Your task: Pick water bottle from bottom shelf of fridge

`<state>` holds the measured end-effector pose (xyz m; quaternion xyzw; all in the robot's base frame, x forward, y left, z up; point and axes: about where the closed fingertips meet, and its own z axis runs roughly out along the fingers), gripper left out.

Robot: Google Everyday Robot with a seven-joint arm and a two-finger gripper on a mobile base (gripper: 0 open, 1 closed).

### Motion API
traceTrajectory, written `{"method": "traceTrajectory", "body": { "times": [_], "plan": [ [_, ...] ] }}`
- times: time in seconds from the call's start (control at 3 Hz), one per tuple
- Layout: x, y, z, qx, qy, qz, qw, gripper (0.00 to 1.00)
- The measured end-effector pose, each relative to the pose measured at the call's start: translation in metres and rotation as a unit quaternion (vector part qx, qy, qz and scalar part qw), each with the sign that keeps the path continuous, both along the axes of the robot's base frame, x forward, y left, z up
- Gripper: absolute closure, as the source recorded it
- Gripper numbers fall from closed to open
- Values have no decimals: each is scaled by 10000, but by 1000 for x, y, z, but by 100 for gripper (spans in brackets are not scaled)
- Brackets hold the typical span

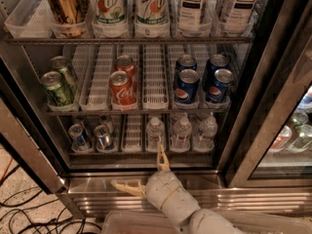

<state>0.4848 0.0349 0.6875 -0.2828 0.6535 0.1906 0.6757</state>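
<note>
Three small clear water bottles with white caps stand on the bottom shelf [132,139] of the fridge [146,193]: left [155,133], middle [182,132], right [208,129]. They sit in white slotted lane trays. My gripper [136,165] is open and empty, in front of the fridge's steel base, below the shelf. One finger [161,159] points up just under the left bottle, apart from it. The other finger [126,186] points left.
Two small blue-and-silver cans [90,136] stand at the shelf's left. The rack above holds green cans [57,84], Coke cans [122,84] and Pepsi cans [202,82]. The open glass door's frame [27,150] is at left, a second cooler [292,135] at right, and cables [29,213] lie on the floor.
</note>
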Motion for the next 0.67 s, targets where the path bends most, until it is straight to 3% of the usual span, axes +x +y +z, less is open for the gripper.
{"method": "traceTrajectory", "body": {
  "times": [0.33, 0.67],
  "plan": [
    [12, -14, -13, 332, 95, -406, 9986, 0],
    [12, -14, -13, 339, 102, -402, 9986, 0]
  ]
}}
